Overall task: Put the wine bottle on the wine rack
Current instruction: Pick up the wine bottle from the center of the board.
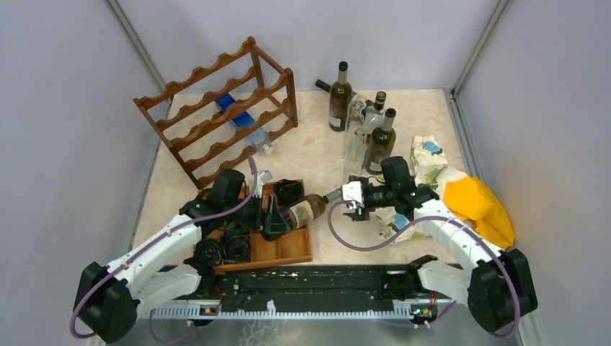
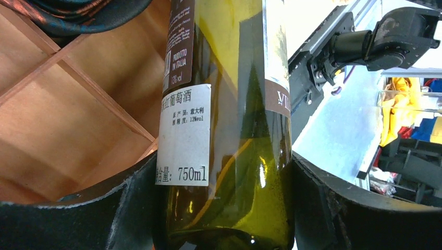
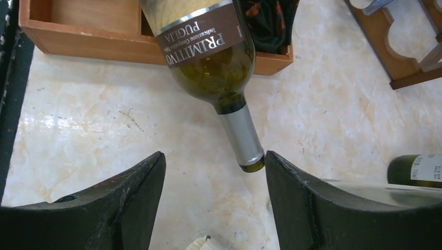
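Observation:
The wine bottle (image 1: 306, 210) is dark green glass with a brown and white label. It lies on its side over the right end of the wooden tray (image 1: 288, 251), neck pointing right. My left gripper (image 1: 277, 218) is shut on its body near the base; in the left wrist view both fingers press the glass (image 2: 234, 104) at the gripper (image 2: 224, 208). My right gripper (image 1: 353, 198) is open, and the bottle's (image 3: 208, 47) silver-capped mouth sits just inside the gripper's (image 3: 215, 161) right finger. The reddish-brown wine rack (image 1: 223, 108) stands at the back left with a blue bottle lying in it.
Several upright bottles (image 1: 340, 97) stand at the back right, with a clear glass one (image 1: 354, 140) among them. A yellow cloth (image 1: 479, 209) and patterned cloth (image 1: 429, 162) lie right. Dark rolled items (image 1: 234, 245) fill part of the tray. A blue bottle lies in the rack.

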You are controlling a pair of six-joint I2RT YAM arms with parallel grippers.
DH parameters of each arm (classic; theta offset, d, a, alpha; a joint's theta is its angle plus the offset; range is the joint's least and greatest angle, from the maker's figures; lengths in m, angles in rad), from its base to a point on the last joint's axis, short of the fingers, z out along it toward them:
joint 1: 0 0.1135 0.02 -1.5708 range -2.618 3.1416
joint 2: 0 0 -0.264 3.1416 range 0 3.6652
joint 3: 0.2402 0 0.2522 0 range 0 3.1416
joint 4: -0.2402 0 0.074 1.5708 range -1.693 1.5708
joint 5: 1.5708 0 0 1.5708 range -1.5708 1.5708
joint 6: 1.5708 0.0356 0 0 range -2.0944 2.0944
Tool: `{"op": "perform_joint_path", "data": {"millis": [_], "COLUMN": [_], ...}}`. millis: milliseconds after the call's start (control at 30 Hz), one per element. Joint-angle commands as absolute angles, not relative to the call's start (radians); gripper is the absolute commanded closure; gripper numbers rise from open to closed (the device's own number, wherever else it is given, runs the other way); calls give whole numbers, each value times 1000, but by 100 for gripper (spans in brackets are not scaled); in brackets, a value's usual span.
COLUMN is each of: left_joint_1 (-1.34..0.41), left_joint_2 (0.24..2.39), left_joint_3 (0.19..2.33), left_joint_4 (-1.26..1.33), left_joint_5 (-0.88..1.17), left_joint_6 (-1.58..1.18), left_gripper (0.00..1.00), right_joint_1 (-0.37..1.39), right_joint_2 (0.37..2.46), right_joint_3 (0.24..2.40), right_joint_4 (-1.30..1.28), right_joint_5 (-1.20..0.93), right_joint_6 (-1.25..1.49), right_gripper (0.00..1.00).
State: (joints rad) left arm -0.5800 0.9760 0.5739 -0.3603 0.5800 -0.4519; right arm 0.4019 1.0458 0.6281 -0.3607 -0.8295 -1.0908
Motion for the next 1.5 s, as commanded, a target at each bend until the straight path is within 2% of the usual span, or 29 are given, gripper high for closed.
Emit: {"op": "perform_joint_path", "data": {"millis": [0,400,733,967,1067,1100,1133,1200,1333,1467], "left_joint_1": [-581,-580,-581,-580,-581,-581,-580,-580,-581,-580], "left_joint_2": [963,1007,1010,1027,1031,1032,1032,1026,990,917], "left_joint_3": [580,577,570,576,580,581,584,591,603,627], "left_joint_4": [-340,-364,-365,-366,-364,-364,-367,-370,-337,-323], "left_joint_5": [684,747,763,753,743,736,724,683,621,475], "left_joint_6": [-413,-356,-331,-328,-330,-332,-338,-363,-430,-479], "left_gripper": [100,100,100,100,100,96,84,60,24,4], "right_joint_1": [431,510,598,602,605,606,606,605,605,604], "right_joint_2": [1105,1258,1314,1341,1339,1336,1331,1311,1250,1182], "right_joint_3": [638,633,589,570,565,567,571,586,653,692], "right_joint_4": [-334,-248,-197,-143,-142,-144,-153,-187,-315,-386], "right_joint_5": [-799,-742,-739,-730,-731,-733,-734,-739,-770,-791], "right_joint_6": [-1166,-1224,-1269,-1267,-1273,-1268,-1264,-1243,-1110,-908], "right_gripper": [31,35,47,60,71,83,98,100,100,100]}}
